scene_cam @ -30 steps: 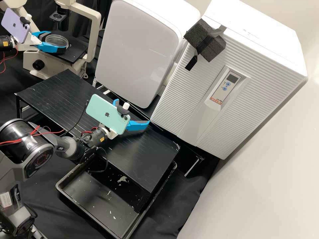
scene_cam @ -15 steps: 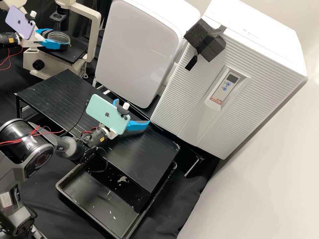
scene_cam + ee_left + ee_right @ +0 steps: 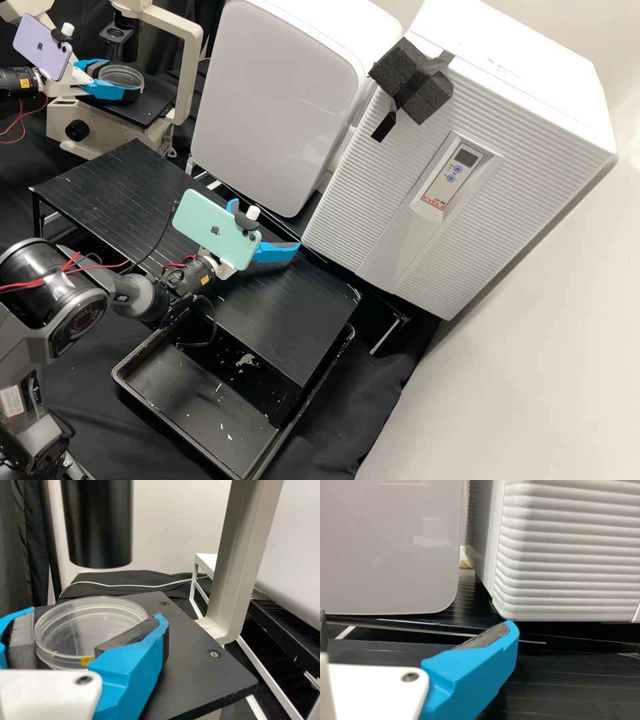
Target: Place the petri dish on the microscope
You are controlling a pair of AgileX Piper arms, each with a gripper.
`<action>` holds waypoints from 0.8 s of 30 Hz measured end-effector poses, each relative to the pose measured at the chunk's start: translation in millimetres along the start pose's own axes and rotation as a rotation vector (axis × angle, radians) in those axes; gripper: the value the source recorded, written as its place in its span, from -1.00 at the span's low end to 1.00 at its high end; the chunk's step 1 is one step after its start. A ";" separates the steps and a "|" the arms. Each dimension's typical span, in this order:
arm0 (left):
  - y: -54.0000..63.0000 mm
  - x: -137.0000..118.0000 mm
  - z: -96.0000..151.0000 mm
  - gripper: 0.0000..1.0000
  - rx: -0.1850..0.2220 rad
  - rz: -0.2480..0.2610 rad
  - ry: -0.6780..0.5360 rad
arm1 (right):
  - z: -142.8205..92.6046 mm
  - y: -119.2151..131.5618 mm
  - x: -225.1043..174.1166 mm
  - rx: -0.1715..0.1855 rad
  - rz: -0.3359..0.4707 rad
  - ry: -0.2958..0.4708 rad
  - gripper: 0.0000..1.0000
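petri dish (image 3: 90,630) between the left gripper's (image 3: 121,77) pads (image 3: 127,634), at the microscope stage (image 3: 152,110).
left gripper closed on dish, low and roughly level — whether dish touches stage, cannot tell. right gripper (image 3: 265,225) spread wide over black rack (image 3: 287,320) — nothing held.

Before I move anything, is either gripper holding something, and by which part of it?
The left gripper holds the petri dish by opposite sides of its round wall. The right gripper is open and holds nothing.
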 end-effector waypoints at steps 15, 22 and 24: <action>-3.2 1.6 -0.5 1.00 0.005 -0.005 -0.001 | 0.0 0.0 0.0 0.000 0.000 0.000 1.00; -4.5 0.2 -0.6 1.00 0.009 -0.001 -0.004 | 0.0 0.0 0.0 0.000 0.000 0.000 1.00; -5.5 -3.9 -1.0 1.00 0.025 -0.001 0.001 | 0.0 0.0 0.0 0.000 0.000 0.000 1.00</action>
